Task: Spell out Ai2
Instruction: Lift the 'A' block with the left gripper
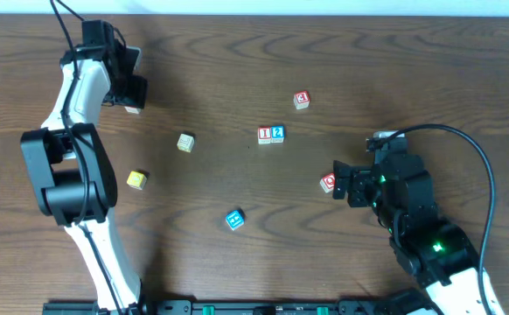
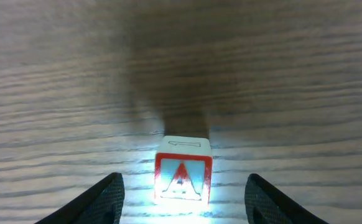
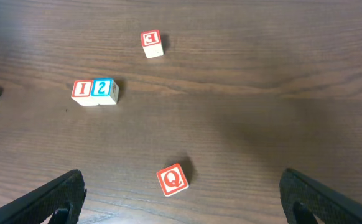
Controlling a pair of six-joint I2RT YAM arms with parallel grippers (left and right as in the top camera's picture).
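At the table's [image 1: 237, 52] far left, I saw the left gripper [image 1: 132, 97] spread wide and holding nothing, with the A block [image 2: 182, 177] standing free between its fingers, well apart from the pair. Near the centre, the I block [image 1: 264, 134] and 2 block [image 1: 277, 134] stood touching, I on the left. At right, I found the right gripper [image 1: 342, 181] wide open and empty, the Q block [image 3: 172, 180] just ahead of it.
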